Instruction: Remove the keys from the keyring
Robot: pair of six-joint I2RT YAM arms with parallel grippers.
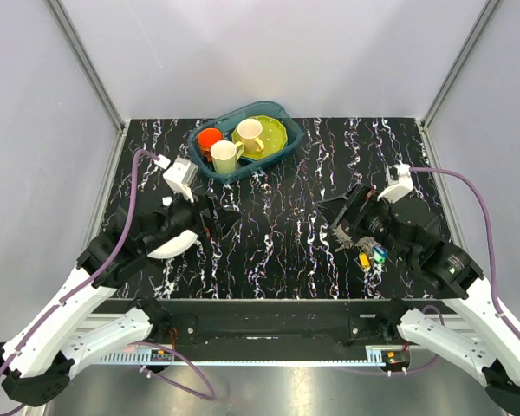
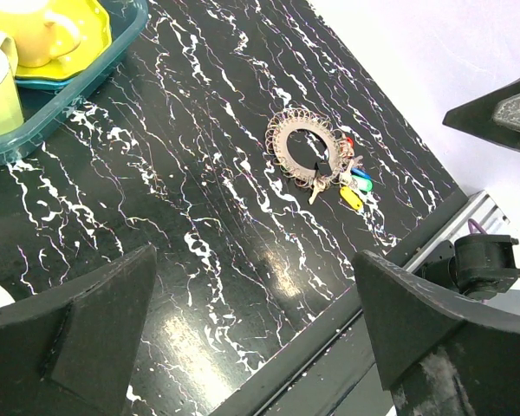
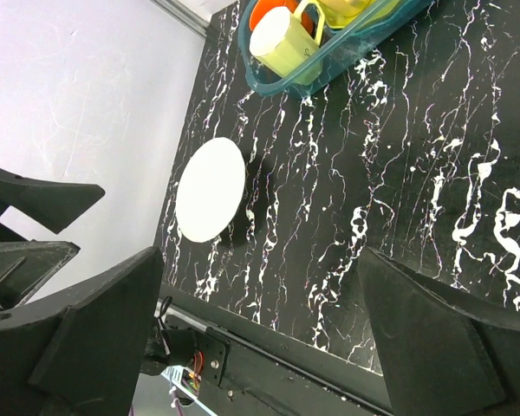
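The keyring (image 2: 305, 147) lies flat on the black marbled table (image 2: 199, 217), a round beige ring edged with small wire loops. Keys with red, blue, green and yellow heads (image 2: 355, 184) bunch at its near-right side. From above, the coloured keys (image 1: 370, 255) show beside my right gripper (image 1: 336, 221), which hangs over the ring and hides most of it. My right gripper (image 3: 260, 338) is open with only table between its fingers. My left gripper (image 2: 256, 338) is open too and empty. It sits at the table's left (image 1: 215, 221), far from the ring.
A white plate (image 3: 210, 191) lies partly under the left arm (image 1: 178, 243). A teal tray (image 1: 282, 149) at the back centre holds two yellow mugs, an orange cup and a yellow-green plate. White walls close in the sides and back.
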